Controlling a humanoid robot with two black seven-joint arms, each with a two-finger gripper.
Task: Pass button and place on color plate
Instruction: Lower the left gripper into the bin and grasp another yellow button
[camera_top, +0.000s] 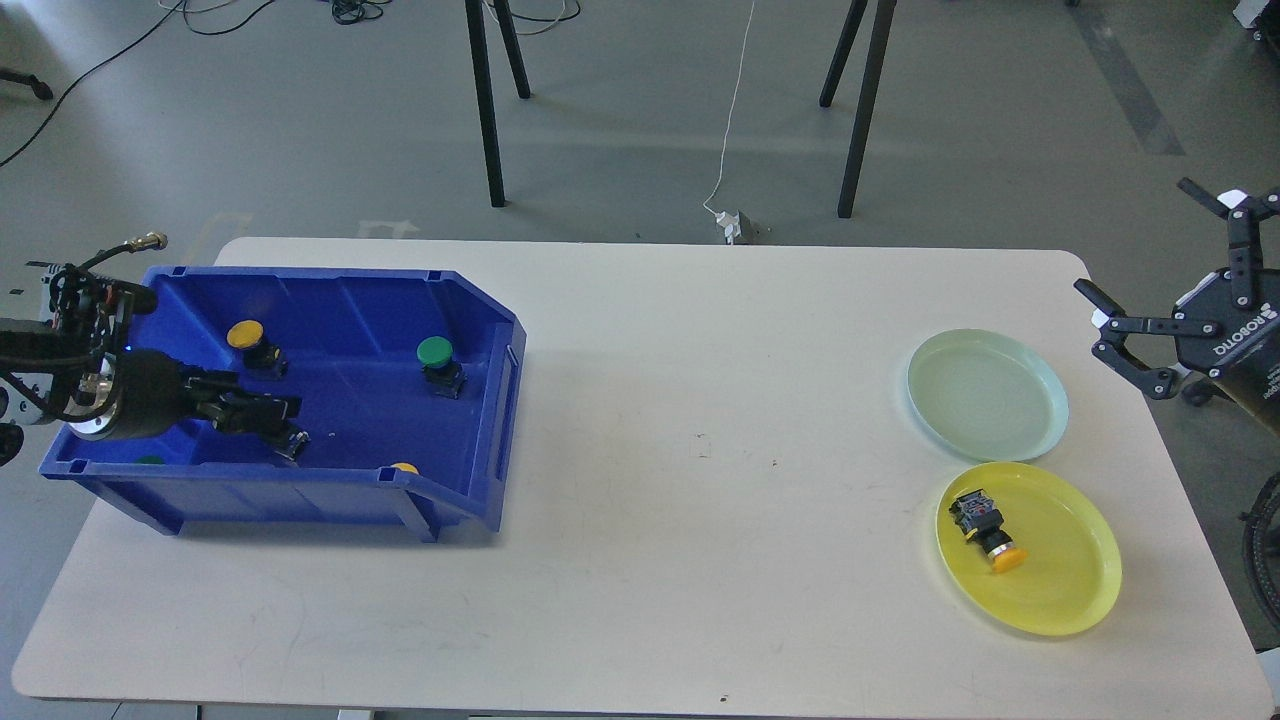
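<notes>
A blue bin (500, 400) on the table's left holds several buttons: a yellow one (245, 335), a green one (436, 352), and a yellow cap (405, 467) and a green cap (150, 460) peeking over the front wall. My left gripper (265, 412) reaches into the bin, down over a third green button; only its black body (294, 446) shows. I cannot tell whether the fingers have closed. My right gripper (1133, 236) is open and empty beyond the table's right edge. A pale green plate (988, 393) is empty. A yellow plate (1060, 590) holds a yellow button (986, 530) on its side.
The white table (700, 450) spans the view between the bin and the plates. Black stand legs (487, 100) and a white cable with a plug (733, 225) are on the floor behind the table.
</notes>
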